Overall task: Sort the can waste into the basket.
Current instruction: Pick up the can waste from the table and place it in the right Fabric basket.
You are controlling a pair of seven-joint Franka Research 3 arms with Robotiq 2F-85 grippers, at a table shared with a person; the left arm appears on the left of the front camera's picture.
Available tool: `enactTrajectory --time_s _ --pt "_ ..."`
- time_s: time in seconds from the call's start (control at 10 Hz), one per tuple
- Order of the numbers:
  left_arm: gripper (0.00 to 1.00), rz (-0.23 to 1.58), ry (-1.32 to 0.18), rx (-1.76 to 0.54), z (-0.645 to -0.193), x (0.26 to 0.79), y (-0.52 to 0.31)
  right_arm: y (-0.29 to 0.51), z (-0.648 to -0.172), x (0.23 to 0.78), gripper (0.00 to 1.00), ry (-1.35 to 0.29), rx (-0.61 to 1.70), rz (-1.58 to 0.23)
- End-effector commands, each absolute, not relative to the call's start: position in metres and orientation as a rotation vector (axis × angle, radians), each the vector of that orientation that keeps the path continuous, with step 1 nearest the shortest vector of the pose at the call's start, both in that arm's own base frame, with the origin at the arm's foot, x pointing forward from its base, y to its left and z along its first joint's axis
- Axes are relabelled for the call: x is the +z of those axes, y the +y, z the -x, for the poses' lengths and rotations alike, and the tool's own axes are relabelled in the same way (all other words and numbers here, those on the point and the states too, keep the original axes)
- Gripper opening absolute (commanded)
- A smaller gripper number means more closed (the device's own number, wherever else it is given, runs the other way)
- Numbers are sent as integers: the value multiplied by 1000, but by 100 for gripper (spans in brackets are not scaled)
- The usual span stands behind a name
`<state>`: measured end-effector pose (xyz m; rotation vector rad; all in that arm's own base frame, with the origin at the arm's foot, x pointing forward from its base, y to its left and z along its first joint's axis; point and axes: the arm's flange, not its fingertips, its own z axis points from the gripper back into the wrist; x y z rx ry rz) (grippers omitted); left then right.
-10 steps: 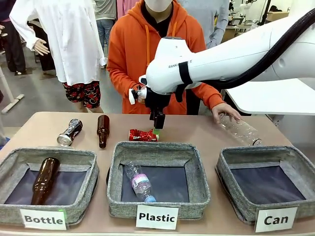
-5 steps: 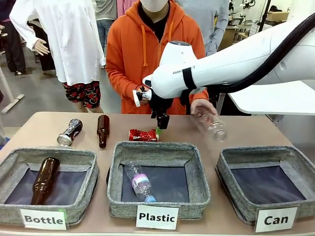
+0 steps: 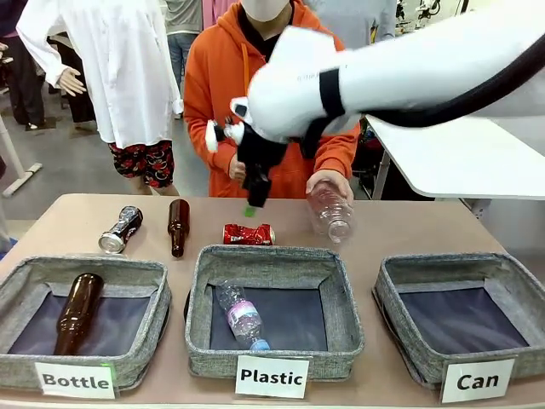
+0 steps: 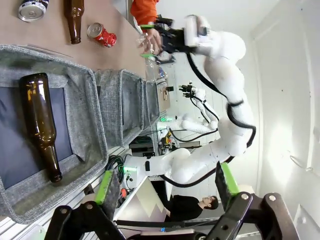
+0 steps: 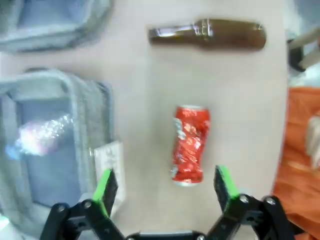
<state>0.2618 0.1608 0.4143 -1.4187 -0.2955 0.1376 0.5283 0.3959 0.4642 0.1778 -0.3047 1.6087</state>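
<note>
The crushed red can (image 3: 249, 233) lies on its side on the tan table (image 3: 375, 230), just behind the back rim of the middle basket (image 3: 274, 258), the one labelled "Plastic". The dark can (image 3: 120, 229) is well off toward the robot's left, lying with its silver end facing the near side, and a brown bottle (image 3: 178, 227) sits between the two cans. The "Can" basket (image 3: 451, 261) waits at the robot's right end of the row, dark lining showing, well apart from both cans. Up above the red can hangs the right gripper (image 3: 253, 204), its arm reaching across the middle; the jaws are spread wide with nothing between them, and from the wrist view the can lies on the table below, framed between the two green pads (image 5: 106, 185). Just beside that gripper, the person's hand (image 3: 328, 181) grips a clear plastic bottle (image 3: 329, 215) in the air over the table. The left gripper (image 4: 167, 182) hangs back on the near side, jaws fully apart and empty, looking past the "Bottle" basket (image 4: 95, 125), where another brown bottle (image 4: 42, 125) lies.
</note>
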Motion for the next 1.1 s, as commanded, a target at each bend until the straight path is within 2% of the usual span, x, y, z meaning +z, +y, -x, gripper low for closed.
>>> enactTrajectory --time_s 0.0,0.3,0.5,0.7,0.9,1.0 --pt "100 1434 -295 145 -262 418 161 384 -451 525 100 -410 1510 -274" --pt "100 1434 -295 145 -262 418 161 341 -383 600 100 -619 1321 -483" --pt "100 1434 -295 145 -262 418 161 286 -340 645 100 -768 1127 -479" --pt "100 1434 -295 145 -262 418 161 198 -301 682 100 -924 874 -535" --pt "100 1434 -295 145 -262 418 161 102 -260 690 100 -1075 620 -620" --pt "100 1434 -295 145 -262 418 161 48 -244 673 100 -1122 485 -668"
